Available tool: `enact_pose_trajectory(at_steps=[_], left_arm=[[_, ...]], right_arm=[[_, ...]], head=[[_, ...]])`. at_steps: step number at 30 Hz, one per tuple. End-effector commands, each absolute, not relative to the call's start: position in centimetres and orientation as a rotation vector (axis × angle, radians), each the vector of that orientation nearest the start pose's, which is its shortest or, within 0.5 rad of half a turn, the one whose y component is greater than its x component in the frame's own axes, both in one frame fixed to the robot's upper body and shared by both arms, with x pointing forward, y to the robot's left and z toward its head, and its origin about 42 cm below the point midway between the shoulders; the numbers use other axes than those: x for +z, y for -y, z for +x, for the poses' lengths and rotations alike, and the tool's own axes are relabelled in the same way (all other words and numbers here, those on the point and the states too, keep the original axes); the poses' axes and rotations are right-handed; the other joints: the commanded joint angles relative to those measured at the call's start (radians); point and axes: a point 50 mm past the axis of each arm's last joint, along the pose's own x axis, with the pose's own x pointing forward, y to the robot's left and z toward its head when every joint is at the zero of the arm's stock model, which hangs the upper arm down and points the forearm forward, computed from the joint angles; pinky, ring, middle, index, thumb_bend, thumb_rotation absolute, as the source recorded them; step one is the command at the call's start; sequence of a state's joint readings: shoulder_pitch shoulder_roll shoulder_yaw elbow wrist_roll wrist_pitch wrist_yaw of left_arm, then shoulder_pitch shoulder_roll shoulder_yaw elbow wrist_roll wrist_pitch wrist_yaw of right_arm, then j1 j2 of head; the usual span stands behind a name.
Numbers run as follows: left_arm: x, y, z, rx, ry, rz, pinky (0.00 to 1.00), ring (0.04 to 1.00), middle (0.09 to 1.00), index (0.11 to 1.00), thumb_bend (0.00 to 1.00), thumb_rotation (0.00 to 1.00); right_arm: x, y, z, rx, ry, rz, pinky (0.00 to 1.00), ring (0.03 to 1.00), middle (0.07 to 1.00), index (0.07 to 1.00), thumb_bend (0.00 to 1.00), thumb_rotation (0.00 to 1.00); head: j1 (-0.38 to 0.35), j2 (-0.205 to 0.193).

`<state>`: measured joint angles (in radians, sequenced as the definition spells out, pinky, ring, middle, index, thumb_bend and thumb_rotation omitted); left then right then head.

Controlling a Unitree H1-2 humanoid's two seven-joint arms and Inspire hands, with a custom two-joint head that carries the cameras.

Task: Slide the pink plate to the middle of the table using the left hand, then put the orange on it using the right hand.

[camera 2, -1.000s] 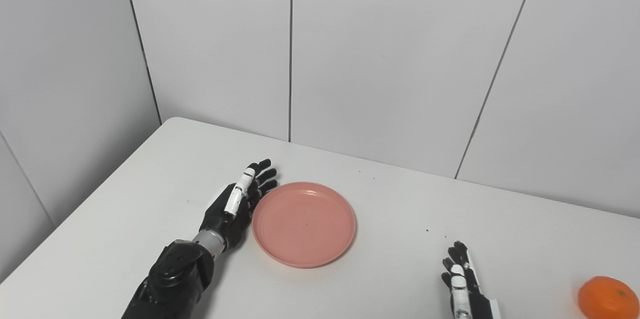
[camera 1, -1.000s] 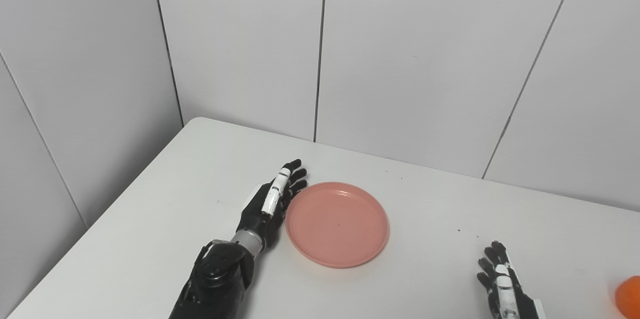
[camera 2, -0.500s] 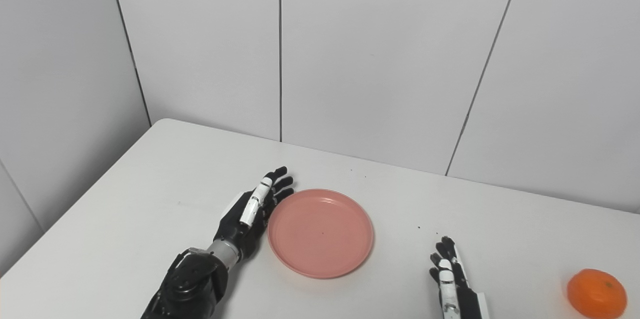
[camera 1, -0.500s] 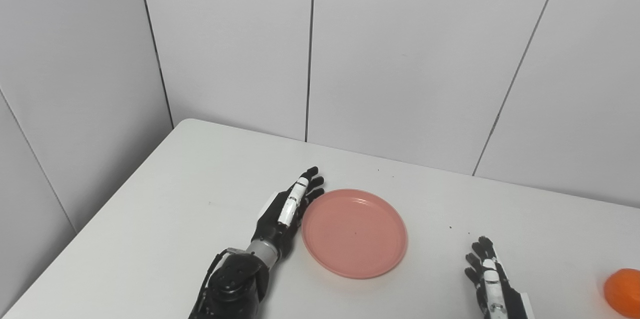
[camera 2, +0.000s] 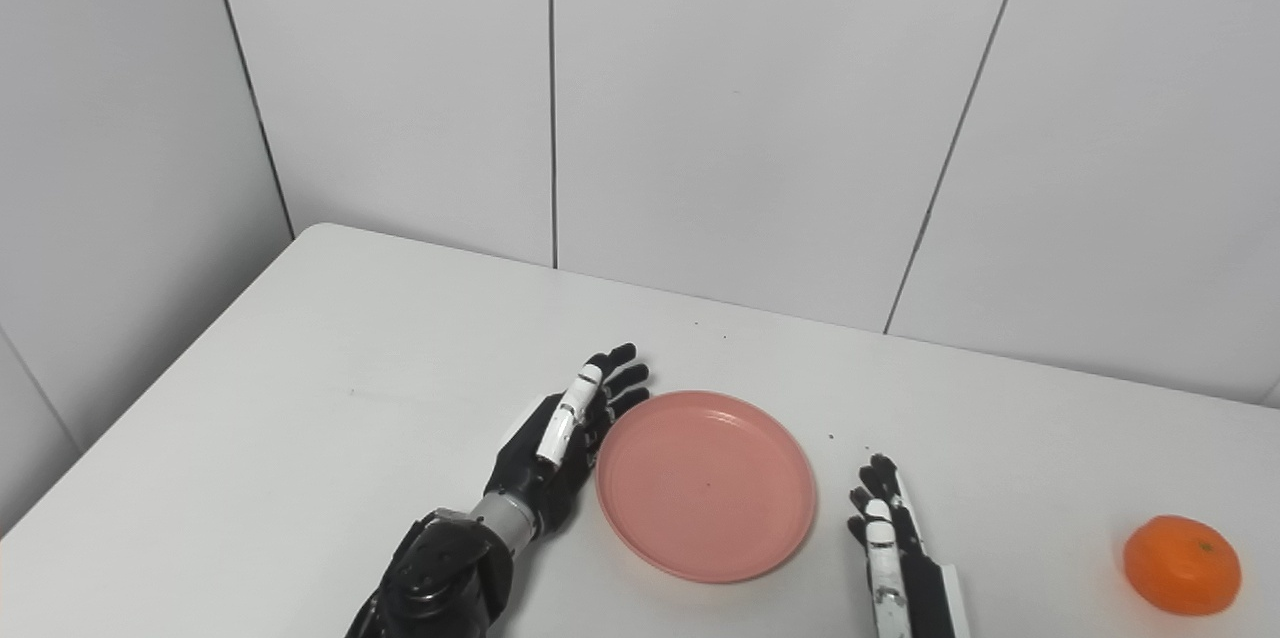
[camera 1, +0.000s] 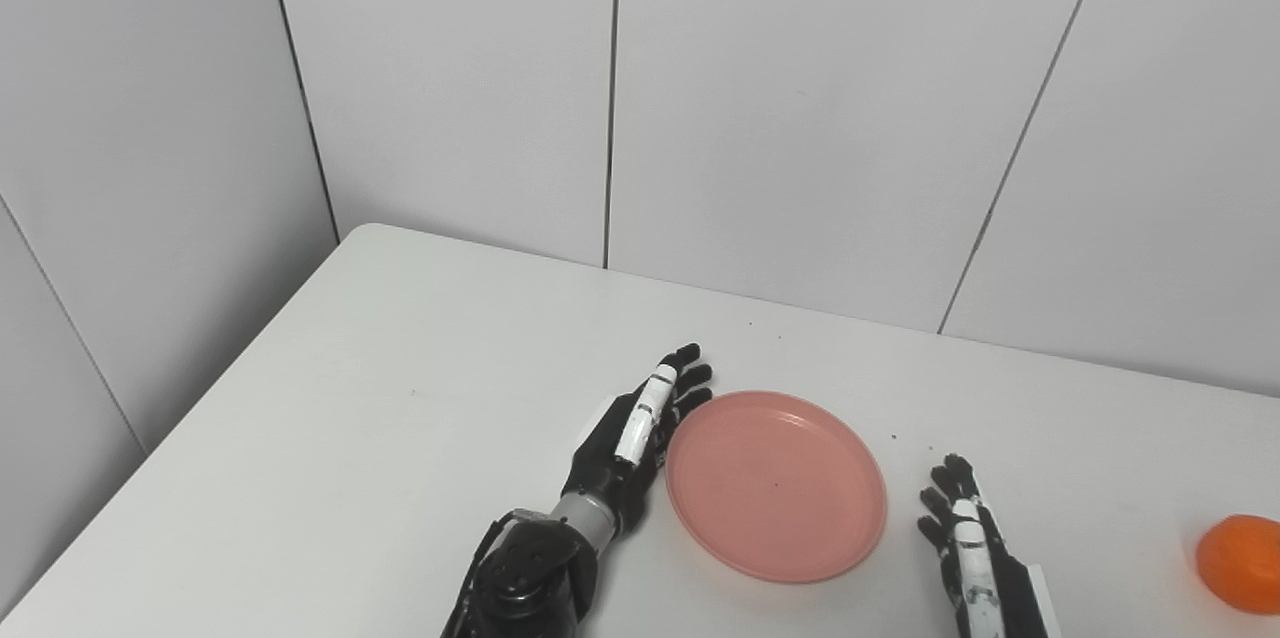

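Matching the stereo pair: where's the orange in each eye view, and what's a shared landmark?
Left eye view: orange at the right edge, low, partly cut off by the frame.
Right eye view: orange fully visible, lower right, on the table.
Shared landmark: pink plate, between the left hand and the right hand.

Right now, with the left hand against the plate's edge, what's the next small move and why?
Probably ease the left hand off the pink plate, which looks near mid-table. Then the open right hand can go for the orange lying to its right.
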<state>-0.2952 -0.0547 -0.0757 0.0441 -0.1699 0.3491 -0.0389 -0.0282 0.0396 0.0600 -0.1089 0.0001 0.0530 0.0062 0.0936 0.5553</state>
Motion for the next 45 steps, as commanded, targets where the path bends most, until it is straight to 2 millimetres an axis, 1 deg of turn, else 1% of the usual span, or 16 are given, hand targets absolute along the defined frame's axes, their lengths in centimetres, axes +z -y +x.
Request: enact_pose_trajectory(at_steps=[1, 15, 16, 22, 23, 26, 27, 28, 29, 30, 32, 37, 38, 39, 43, 45], left_arm=[[15.6, -12.4, 36.1, -0.271, -0.108, -0.198, 0.93, 0.936, 0.941, 0.92, 0.35, 1.0], [15.1, -11.9, 35.8, -0.242, -0.074, -0.178, 0.98, 0.956, 0.963, 0.946, 0.35, 1.0], [15.0, -11.9, 35.8, -0.24, -0.073, -0.179, 0.98, 0.957, 0.964, 0.947, 0.35, 1.0], [14.7, -12.2, 35.7, -0.231, -0.067, -0.187, 1.0, 0.966, 0.97, 0.956, 0.35, 1.0], [14.6, -12.3, 35.7, -0.231, -0.067, -0.188, 1.0, 0.967, 0.971, 0.957, 0.35, 1.0], [14.5, -12.6, 35.6, -0.228, -0.065, -0.189, 0.99, 0.966, 0.968, 0.956, 0.35, 1.0], [14.4, -12.7, 35.6, -0.226, -0.064, -0.189, 0.99, 0.965, 0.968, 0.955, 0.35, 1.0], [14.4, -12.8, 35.6, -0.225, -0.063, -0.19, 0.99, 0.964, 0.967, 0.954, 0.35, 1.0], [14.3, -13.0, 35.5, -0.226, -0.061, -0.192, 0.99, 0.964, 0.968, 0.955, 0.36, 1.0], [14.2, -13.1, 35.5, -0.226, -0.059, -0.194, 0.99, 0.966, 0.97, 0.956, 0.36, 1.0], [14.1, -13.3, 35.5, -0.223, -0.06, -0.195, 0.98, 0.967, 0.971, 0.958, 0.36, 1.0], [13.7, -14.0, 35.5, -0.209, -0.065, -0.199, 0.97, 0.967, 0.973, 0.96, 0.37, 1.0], [13.6, -14.1, 35.5, -0.208, -0.066, -0.202, 0.97, 0.966, 0.972, 0.961, 0.37, 1.0], [13.6, -14.2, 35.5, -0.207, -0.068, -0.204, 0.97, 0.966, 0.972, 0.961, 0.37, 1.0], [13.3, -14.7, 35.5, -0.2, -0.07, -0.201, 0.96, 0.958, 0.967, 0.955, 0.36, 1.0], [13.2, -14.9, 35.5, -0.2, -0.067, -0.201, 0.96, 0.956, 0.966, 0.953, 0.36, 1.0]], right_arm=[[14.3, 17.2, 29.7, 0.084, 0.122, 0.049, 0.93, 0.941, 0.949, 0.95, 0.23, 1.0], [14.4, 17.0, 29.8, 0.078, 0.126, 0.032, 0.92, 0.931, 0.942, 0.947, 0.25, 1.0], [14.4, 17.0, 29.8, 0.081, 0.125, 0.032, 0.92, 0.931, 0.943, 0.948, 0.25, 1.0], [14.7, 17.0, 29.8, 0.082, 0.114, 0.033, 0.92, 0.935, 0.947, 0.954, 0.25, 1.0], [14.9, 17.0, 29.8, 0.075, 0.118, 0.025, 0.92, 0.934, 0.947, 0.953, 0.25, 1.0], [15.3, 17.0, 30.0, 0.057, 0.13, -0.003, 0.91, 0.919, 0.934, 0.941, 0.23, 1.0], [15.4, 17.0, 30.0, 0.054, 0.134, -0.013, 0.91, 0.918, 0.933, 0.94, 0.23, 1.0], [15.6, 17.0, 30.1, 0.051, 0.138, -0.024, 0.91, 0.918, 0.932, 0.938, 0.22, 1.0], [15.8, 17.0, 30.1, 0.048, 0.139, -0.039, 0.9, 0.916, 0.929, 0.935, 0.21, 1.0], [15.9, 17.0, 30.2, 0.046, 0.14, -0.049, 0.9, 0.917, 0.93, 0.934, 0.2, 1.0], [16.3, 17.0, 30.4, 0.043, 0.14, -0.069, 0.9, 0.917, 0.93, 0.933, 0.2, 1.0], [17.4, 17.2, 30.8, 0.026, 0.163, -0.132, 0.88, 0.907, 0.926, 0.928, 0.21, 1.0], [17.6, 17.2, 30.9, 0.026, 0.166, -0.139, 0.88, 0.907, 0.926, 0.928, 0.21, 1.0], [17.7, 17.2, 31.0, 0.027, 0.168, -0.142, 0.87, 0.906, 0.926, 0.928, 0.22, 1.0], [19.3, 17.5, 31.6, 0.015, 0.192, -0.163, 0.86, 0.891, 0.907, 0.907, 0.21, 1.0], [19.8, 17.6, 31.7, 0.007, 0.204, -0.168, 0.85, 0.885, 0.902, 0.9, 0.2, 1.0]], head=[[-0.001, 0.002], [-0.016, 0.008], [-0.038, 0.009], [-0.094, 0.004], [-0.118, 0.001], [-0.144, -0.004], [-0.166, -0.009], [-0.166, -0.009], [-0.19, -0.014], [-0.19, -0.014], [-0.236, -0.025], [-0.289, -0.041], [-0.311, -0.048], [-0.311, -0.048], [-0.359, -0.055], [-0.359, -0.055]])
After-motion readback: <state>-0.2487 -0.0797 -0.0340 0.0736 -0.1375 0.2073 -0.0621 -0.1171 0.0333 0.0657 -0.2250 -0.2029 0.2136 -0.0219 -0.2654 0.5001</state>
